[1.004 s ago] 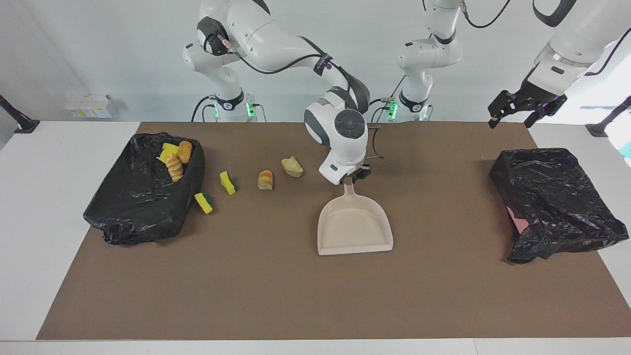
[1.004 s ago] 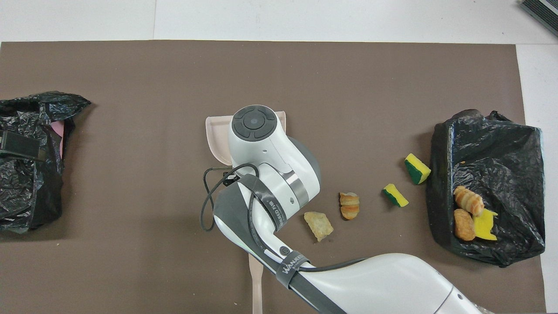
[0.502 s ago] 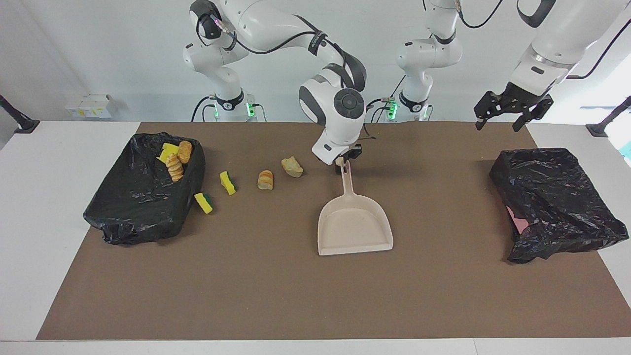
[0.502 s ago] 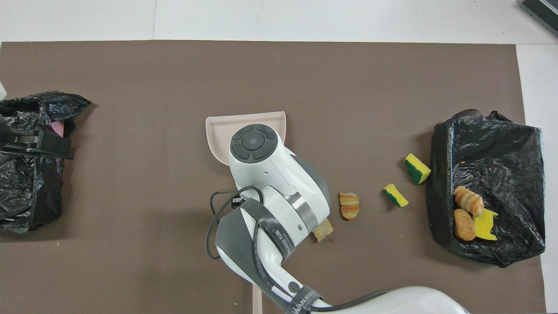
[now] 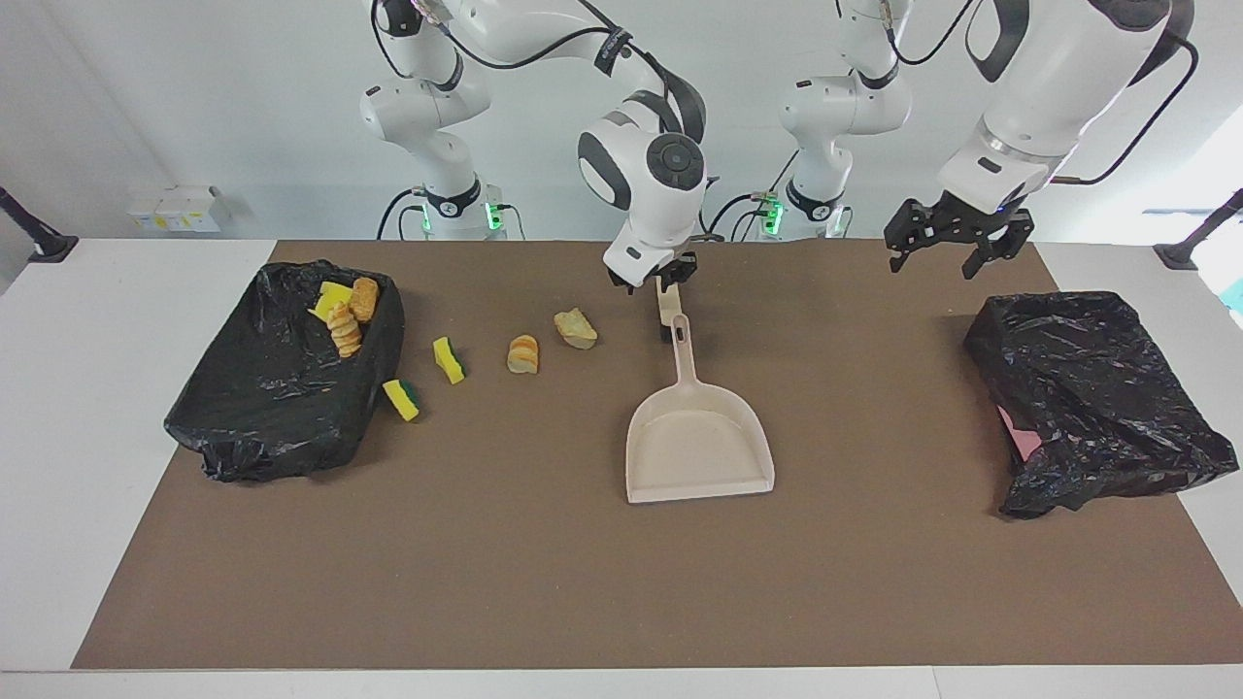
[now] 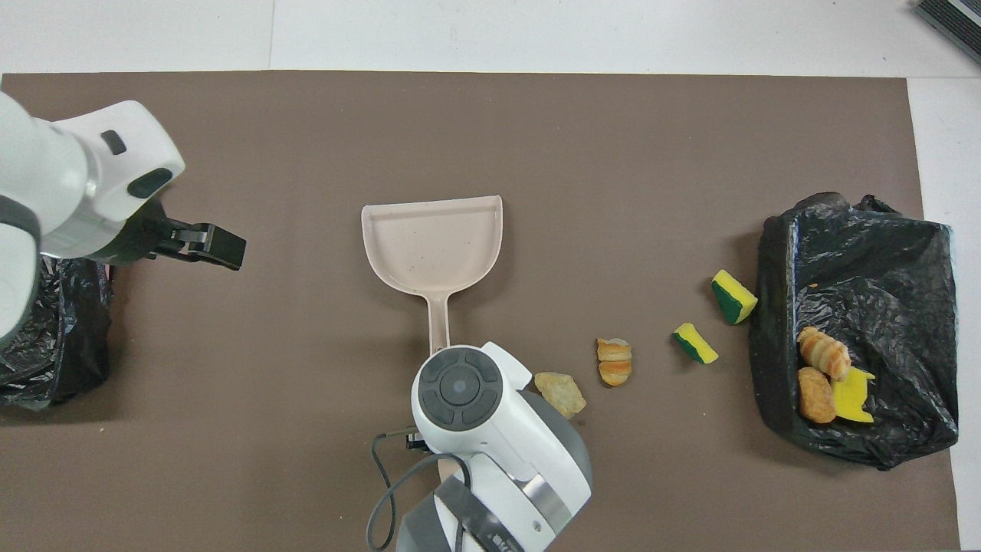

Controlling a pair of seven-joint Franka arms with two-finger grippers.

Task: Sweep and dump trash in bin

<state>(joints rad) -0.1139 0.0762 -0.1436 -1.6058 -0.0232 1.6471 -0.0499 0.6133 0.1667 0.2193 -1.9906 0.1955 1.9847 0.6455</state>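
Black crinkled plastic lines the bin at the bench's right-arm end; three trash bits are in it. I see two green-backed sponge wedges and two flaky pastry lumps loose beside it. Smooth beige dustpan lies flat mid-bench. Right gripper hangs over the brush beyond its handle, grip unclear to me. Left gripper is raised, spread wide, holding nothing.

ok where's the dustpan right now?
The dustpan lies flat mid-mat, handle pointing toward the robots, with the right gripper above the brush past the handle's end. The nearest trash is the tan lump beside the handle, toward the right arm's end.
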